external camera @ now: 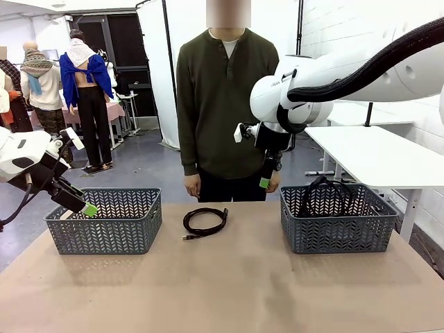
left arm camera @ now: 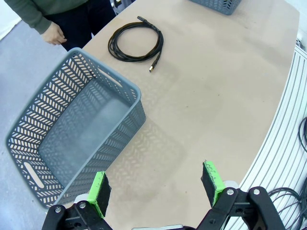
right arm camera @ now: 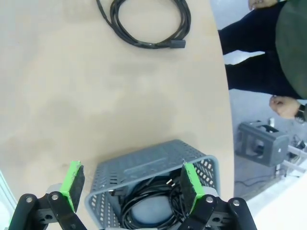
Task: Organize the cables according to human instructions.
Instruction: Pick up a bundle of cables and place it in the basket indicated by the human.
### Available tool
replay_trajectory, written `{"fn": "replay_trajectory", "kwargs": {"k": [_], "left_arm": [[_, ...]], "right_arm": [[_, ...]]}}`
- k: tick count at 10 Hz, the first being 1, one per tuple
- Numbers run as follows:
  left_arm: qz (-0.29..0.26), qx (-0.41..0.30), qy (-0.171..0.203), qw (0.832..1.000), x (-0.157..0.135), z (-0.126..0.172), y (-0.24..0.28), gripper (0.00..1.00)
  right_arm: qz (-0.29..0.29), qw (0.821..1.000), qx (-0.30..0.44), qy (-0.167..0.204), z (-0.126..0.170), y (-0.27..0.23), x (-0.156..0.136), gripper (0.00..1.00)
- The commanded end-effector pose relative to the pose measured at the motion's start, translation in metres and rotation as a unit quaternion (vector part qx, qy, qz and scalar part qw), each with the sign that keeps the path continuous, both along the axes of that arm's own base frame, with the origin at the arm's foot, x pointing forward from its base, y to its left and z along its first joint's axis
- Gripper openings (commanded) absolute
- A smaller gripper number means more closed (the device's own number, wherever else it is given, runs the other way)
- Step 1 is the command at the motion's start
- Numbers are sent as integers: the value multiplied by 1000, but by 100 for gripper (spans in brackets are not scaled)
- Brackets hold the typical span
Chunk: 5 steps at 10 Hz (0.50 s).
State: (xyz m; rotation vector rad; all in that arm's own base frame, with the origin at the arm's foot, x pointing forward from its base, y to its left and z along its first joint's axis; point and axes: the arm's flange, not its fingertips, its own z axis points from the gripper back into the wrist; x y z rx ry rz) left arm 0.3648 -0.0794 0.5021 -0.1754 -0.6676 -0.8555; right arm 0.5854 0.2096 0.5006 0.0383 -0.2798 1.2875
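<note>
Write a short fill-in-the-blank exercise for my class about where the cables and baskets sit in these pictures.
1. One coiled cable lies on the table between the two ____.
2. The left basket is ____.
3. The right basket holds black ____.
4. The right hand hangs open above the ____ basket.

Missing words: baskets; empty; cables; right

two grey baskets, brown table

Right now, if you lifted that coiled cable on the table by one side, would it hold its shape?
Probably not: the coiled cable looks thin, with no tie visible, so its loops would likely sag and spread. It looks light, and its plug ends would dangle.
</note>
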Motion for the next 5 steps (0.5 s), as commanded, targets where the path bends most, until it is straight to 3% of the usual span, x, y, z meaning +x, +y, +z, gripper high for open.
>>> {"fn": "replay_trajectory", "kwargs": {"k": [1,5], "left_arm": [[-2,-7,0,1000,1,-1,2,100],[-2,-7,0,1000,1,-1,2,100]], "right_arm": [[-7,1000,3,-8,2,-2,2,100],[-7,1000,3,-8,2,-2,2,100]]}}
